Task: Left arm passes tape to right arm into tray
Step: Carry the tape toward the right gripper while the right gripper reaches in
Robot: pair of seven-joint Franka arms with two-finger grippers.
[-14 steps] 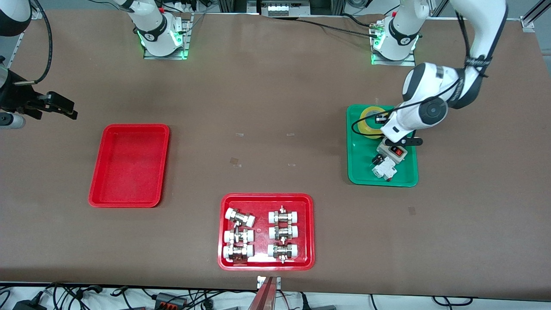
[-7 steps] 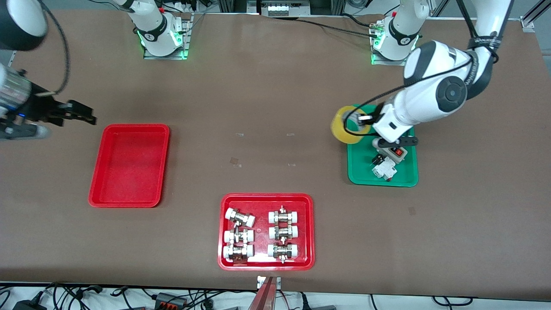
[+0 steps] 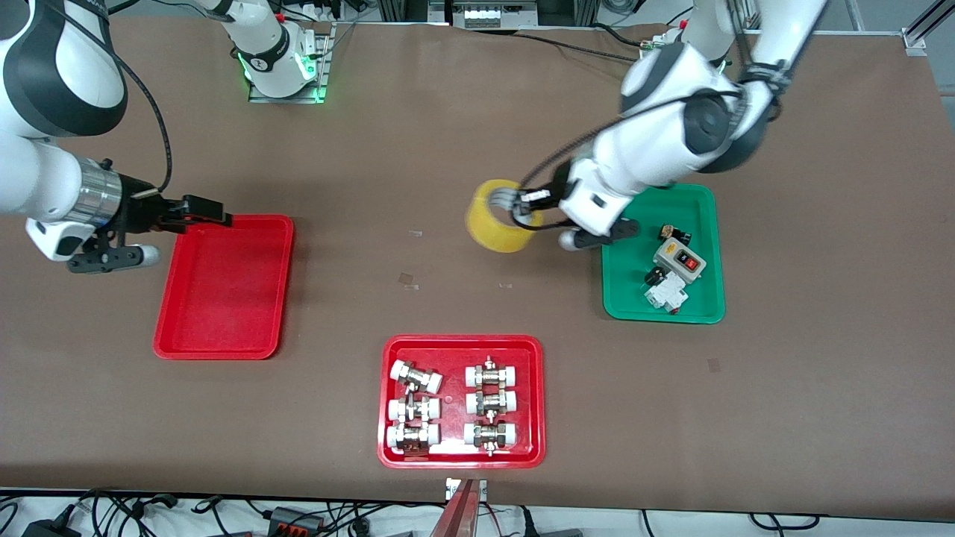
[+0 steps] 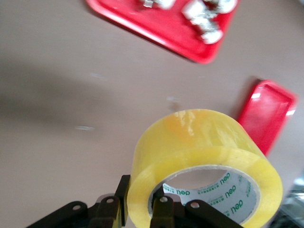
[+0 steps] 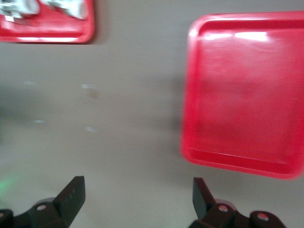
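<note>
Fingers (image 4: 163,211) of the left gripper (image 3: 522,203) clamp the tape (image 3: 498,216) mid-frame above the table (image 3: 448,134), right gripper (image 3: 213,216) spread beside the tray (image 3: 224,287); handover and drop remain.

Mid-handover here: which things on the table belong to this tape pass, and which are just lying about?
In the job:
left gripper, shut on the tape, in the air over bare table
right gripper, open, over the plain red tray

Lying about:
green tray with switch parts
red tray of fittings
</note>
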